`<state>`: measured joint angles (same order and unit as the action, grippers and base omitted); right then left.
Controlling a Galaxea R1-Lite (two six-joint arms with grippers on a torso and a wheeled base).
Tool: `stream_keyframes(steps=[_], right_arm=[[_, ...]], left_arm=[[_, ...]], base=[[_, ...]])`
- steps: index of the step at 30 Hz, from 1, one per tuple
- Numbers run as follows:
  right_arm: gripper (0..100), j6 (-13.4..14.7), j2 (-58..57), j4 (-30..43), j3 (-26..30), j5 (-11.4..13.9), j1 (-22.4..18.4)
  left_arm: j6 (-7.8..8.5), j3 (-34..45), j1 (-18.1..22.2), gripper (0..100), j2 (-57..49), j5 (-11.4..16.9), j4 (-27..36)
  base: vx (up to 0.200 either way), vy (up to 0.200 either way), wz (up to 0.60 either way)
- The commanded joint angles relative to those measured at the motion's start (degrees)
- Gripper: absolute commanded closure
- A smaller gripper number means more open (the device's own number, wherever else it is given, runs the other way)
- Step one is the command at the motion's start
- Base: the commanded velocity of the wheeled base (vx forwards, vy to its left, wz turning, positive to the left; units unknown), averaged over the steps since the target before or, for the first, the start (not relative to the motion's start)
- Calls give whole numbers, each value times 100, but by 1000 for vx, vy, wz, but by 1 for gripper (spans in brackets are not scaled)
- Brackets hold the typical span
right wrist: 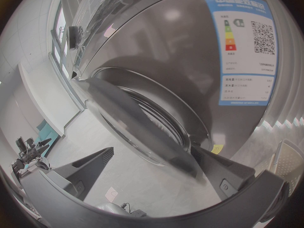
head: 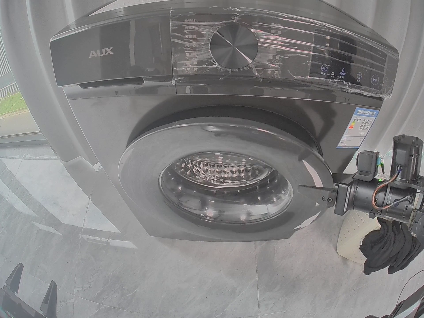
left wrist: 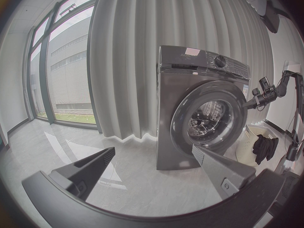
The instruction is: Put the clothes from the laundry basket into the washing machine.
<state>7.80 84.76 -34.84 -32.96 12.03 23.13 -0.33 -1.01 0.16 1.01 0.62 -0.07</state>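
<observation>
The right gripper's (right wrist: 152, 149) fingers (right wrist: 91, 168) stand wide apart, and the rim of the round door (right wrist: 126, 111) runs between them. One finger is on the door's outer face side and the other is on the machine side of the edge. Whether either pad touches the rim cannot be told. Just past the fingertips is the door's glass, with the steel drum (head: 225, 186) showing through it, set in the grey washing machine (head: 110, 111). Behind and below this gripper, near its wrist, stands the cream laundry basket (head: 353, 239), with black clothes (head: 388, 246) draped over its rim.

The left gripper (head: 35, 275) hangs low with its fingers (left wrist: 91, 165) apart and nothing between them. The washing machine is well ahead of its tips, across bare grey floor tiles (left wrist: 142, 181).
</observation>
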Motion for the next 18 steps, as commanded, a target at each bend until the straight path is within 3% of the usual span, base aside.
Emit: stream_keyframes(steps=[1,15,18], right_arm=[[0,-7,-12,-14,44,1,34],[0,-42,-777,4,695,133,192],[0,-42,-926,12,835,309,192]], left_arm=[[-2,101,2,0,-84,-1,-1],[-2,101,2,0,-84,-1,-1],[-2,101,2,0,-84,-1,-1]], base=[[0,0,0],[0,0,0],[0,0,0]])
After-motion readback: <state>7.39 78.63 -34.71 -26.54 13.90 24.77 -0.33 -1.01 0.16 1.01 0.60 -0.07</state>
